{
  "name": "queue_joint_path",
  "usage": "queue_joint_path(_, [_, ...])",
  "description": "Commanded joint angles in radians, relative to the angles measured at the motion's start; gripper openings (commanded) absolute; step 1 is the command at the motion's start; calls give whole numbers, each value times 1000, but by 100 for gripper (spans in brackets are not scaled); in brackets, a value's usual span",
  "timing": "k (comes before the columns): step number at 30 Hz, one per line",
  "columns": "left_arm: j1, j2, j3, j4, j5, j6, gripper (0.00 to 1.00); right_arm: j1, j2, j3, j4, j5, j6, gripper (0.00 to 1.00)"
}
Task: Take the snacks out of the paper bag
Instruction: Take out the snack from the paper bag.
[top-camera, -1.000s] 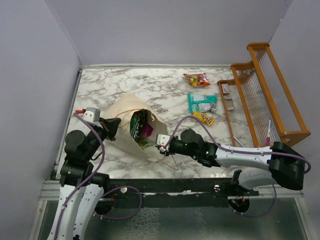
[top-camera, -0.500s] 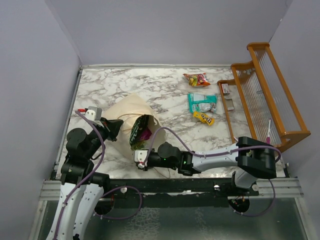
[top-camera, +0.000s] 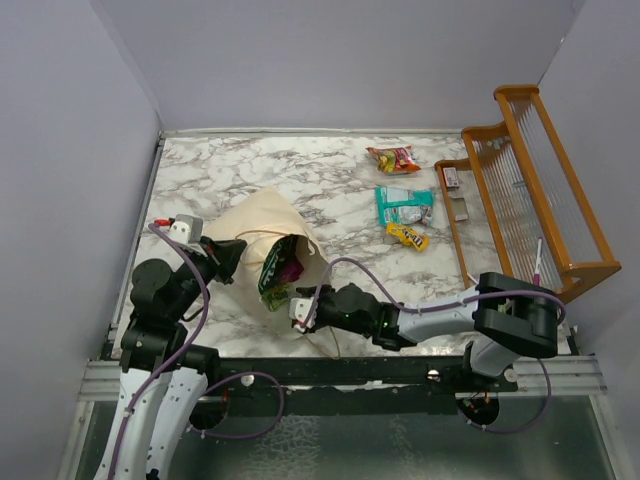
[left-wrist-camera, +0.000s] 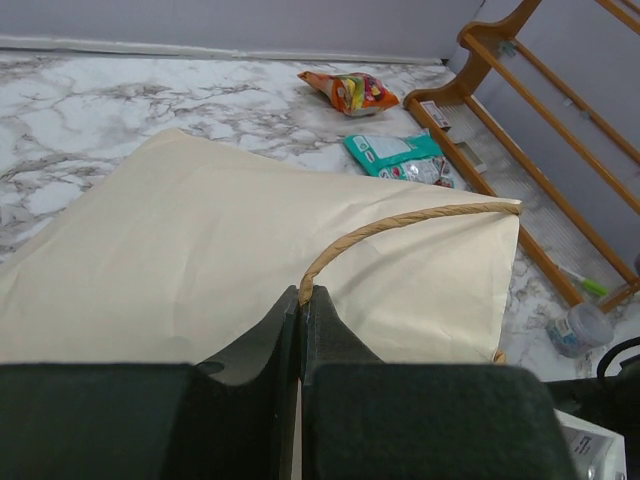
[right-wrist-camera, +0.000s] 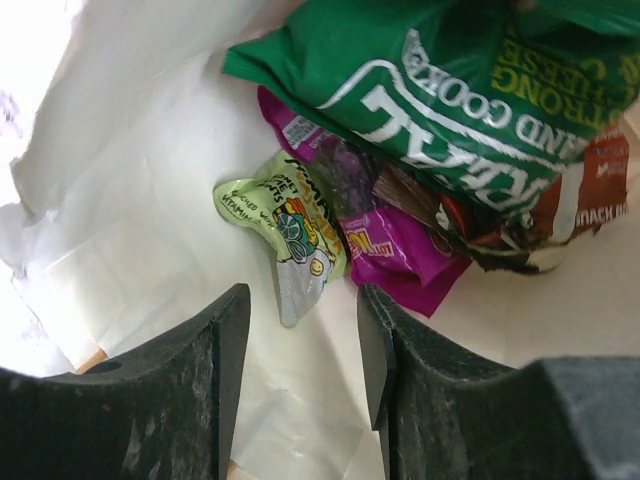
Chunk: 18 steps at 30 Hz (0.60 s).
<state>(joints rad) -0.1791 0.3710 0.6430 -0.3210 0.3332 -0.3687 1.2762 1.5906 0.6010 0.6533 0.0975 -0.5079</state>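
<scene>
The cream paper bag (top-camera: 252, 220) lies on its side on the marble table, its mouth facing the right arm. My left gripper (left-wrist-camera: 301, 296) is shut on its tan loop handle (left-wrist-camera: 400, 224) and holds it up. My right gripper (right-wrist-camera: 300, 310) is open at the bag's mouth (top-camera: 300, 300), with the small green candy pack (right-wrist-camera: 290, 215) just beyond the fingertips. Behind it lie a purple bag (right-wrist-camera: 400, 245), a big green chip bag (right-wrist-camera: 440, 90) and a brown bag (right-wrist-camera: 570, 200). Three snacks lie outside: a red-orange pack (top-camera: 393, 158), a teal packet (top-camera: 403, 204) and yellow M&M's (top-camera: 408, 236).
A wooden rack (top-camera: 530, 180) stands along the table's right side with small items and pens on it. A small clear plastic tub sits on the table to the bag's right. Grey walls enclose the table on three sides.
My right gripper swung left to the bag's near corner, then moved back a little right to the bag's mouth. The left gripper has kept its hold on the handle.
</scene>
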Motion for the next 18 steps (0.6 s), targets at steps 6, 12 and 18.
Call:
queue_joint_path(6, [-3, -20, -8, 28, 15, 3, 0, 4, 175, 175, -168, -47, -320, 49])
queue_joint_path(12, [-5, -27, -8, 29, 13, 4, 0, 4, 275, 241, -138, 19, -312, 51])
queue_joint_path(18, [-12, -27, -8, 29, 10, 4, 0, 5, 340, 267, -112, 54, -313, 42])
